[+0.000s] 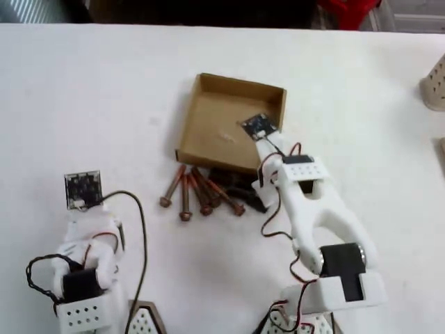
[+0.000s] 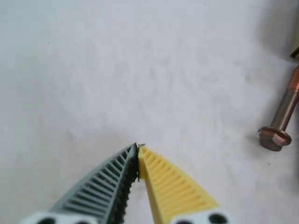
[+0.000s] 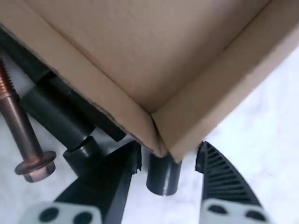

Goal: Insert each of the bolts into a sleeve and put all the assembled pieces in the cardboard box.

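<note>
right gripper: (image 3: pixel 169 150) jaws were apart, one on each side of a black sleeve (image 3: pixel 163 175); a gap showed on both sides, with no contact seen.
black sleeve: sat on the table between the jaws, its far end tucked under the near corner of the cardboard box (image 3: pixel 154 70); couldn't tell if it was upright or lying.
right arm: (image 1: pixel 320 216) ran from the lower right of the high view up to the box's lower-right corner.
other sleeves: (image 3: pixel 56 112) black and lying on the table against the box's near wall; in the high view (image 1: pixel 233 182) they were at frame centre, between the box and the bolts.
bolts: (image 1: pixel 198 191) copper-coloured and bunched in a loose fan just below the box at the centre of the high view, heads pointing toward the lower frame. All were on the table outside the box, and none was in a sleeve. One bolt (image 3: pixel 21 130) lay just beside the other sleeves in the right wrist view.
cardboard box: (image 1: pixel 215 115) open-topped, upper middle of the high view, sitting flat on the table.
left gripper: (image 2: pixel 138 150) grey and yellow fingers were pressed together, tips meeting with nothing between them, over bare table.
nearest bolt to left gripper: (image 2: pixel 282 119) lay on the table off to one side, not touching the gripper.
left arm: (image 1: pixel 83 264) lower left of the high view, apart from the bolts.
table: (image 1: pixel 104 90) white.
beige perforated object: (image 1: pixel 434 83) at the right edge of the high view, well apart from the box.
</note>
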`<action>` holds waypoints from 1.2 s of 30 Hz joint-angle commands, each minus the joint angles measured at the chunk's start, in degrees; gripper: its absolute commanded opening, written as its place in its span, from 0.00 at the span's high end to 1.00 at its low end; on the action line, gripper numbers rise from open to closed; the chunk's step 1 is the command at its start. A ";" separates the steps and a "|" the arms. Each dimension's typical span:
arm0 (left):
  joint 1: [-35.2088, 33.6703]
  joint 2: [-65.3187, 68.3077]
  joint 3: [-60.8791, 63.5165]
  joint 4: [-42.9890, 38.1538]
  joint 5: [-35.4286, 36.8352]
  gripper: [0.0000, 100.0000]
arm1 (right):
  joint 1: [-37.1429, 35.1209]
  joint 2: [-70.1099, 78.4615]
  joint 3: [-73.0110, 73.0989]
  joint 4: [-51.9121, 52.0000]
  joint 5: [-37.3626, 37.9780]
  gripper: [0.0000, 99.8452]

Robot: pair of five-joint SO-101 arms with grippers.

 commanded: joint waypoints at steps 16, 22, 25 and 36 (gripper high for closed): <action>-0.22 -0.48 -2.11 -2.37 -0.35 0.98 | 3.38 2.86 -6.51 4.62 0.35 0.98; 3.65 -0.13 -4.84 -6.59 0.18 0.98 | 3.38 2.86 -6.51 4.62 0.26 0.98; 8.40 -0.13 -6.77 -4.66 0.18 0.98 | 3.47 2.86 -6.51 4.44 -1.58 0.98; 12.70 11.56 -18.02 -4.66 0.18 0.98 | 3.47 2.95 -6.59 4.26 -1.67 0.98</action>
